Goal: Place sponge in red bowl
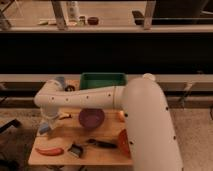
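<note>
— Where's the claw?
— Raised over the table's left edge, right over the sponge, perhaps touching it. Whether it's spread or pinching, I cannot tell.
— And the red bowl?
— Near the front right edge, half behind the arm, well apart from the sponge. The purple bowl sits between them.

a green bin sits at the back of the wooden table, with a pale cup by its right corner and a bluish cup to its left. a dark purple bowl stands mid-table. near the front edge lie a long red piece, a small dark item and a dark utensil.
</note>
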Robot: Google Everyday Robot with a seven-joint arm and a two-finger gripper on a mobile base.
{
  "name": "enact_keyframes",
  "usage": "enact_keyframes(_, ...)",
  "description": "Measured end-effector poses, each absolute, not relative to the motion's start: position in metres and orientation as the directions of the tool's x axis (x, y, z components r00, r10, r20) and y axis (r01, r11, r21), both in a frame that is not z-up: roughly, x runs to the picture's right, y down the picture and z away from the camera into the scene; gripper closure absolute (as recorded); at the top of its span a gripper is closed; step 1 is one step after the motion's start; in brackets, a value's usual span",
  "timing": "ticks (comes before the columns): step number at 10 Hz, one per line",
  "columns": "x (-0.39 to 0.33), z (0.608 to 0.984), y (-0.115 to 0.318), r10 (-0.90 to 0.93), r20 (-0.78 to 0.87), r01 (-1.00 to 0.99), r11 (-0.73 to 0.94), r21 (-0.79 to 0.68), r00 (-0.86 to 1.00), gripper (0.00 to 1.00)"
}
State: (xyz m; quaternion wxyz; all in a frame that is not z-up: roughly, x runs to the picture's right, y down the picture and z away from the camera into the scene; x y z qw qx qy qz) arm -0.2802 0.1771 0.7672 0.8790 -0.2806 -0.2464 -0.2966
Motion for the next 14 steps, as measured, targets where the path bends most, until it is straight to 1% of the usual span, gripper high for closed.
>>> enact_keyframes(2, -0.251, 0.765, 0.172, -0.350, 0.585, 0.622, 0.694, -0.362, 0.731, 0.82)
enact_keyframes(6, -0.160, 0.755, 0.166, -0.273, 0.499, 0.504, 0.756, -0.418, 0.822, 0.82)
enact_keyframes(7, -0.137, 0.745, 0.166, -0.252, 0.471, 0.468, 0.775, -0.424, 0.845, 0.82)
enact_keyframes(9, -0.091, 0.724, 0.160, -0.209, 0.415, 0.392, 0.816, -0.425, 0.886, 0.84)
enact_keyframes(11, -0.037, 0.686, 0.151, -0.157, 0.350, 0.300, 0.864, -0.405, 0.924, 0.99)
enact_keyframes(12, -0.014, 0.664, 0.143, -0.138, 0.317, 0.261, 0.883, -0.390, 0.938, 0.99)
enact_keyframes(14, 0.012, 0.624, 0.129, -0.110, 0.270, 0.207, 0.909, -0.362, 0.957, 0.94)
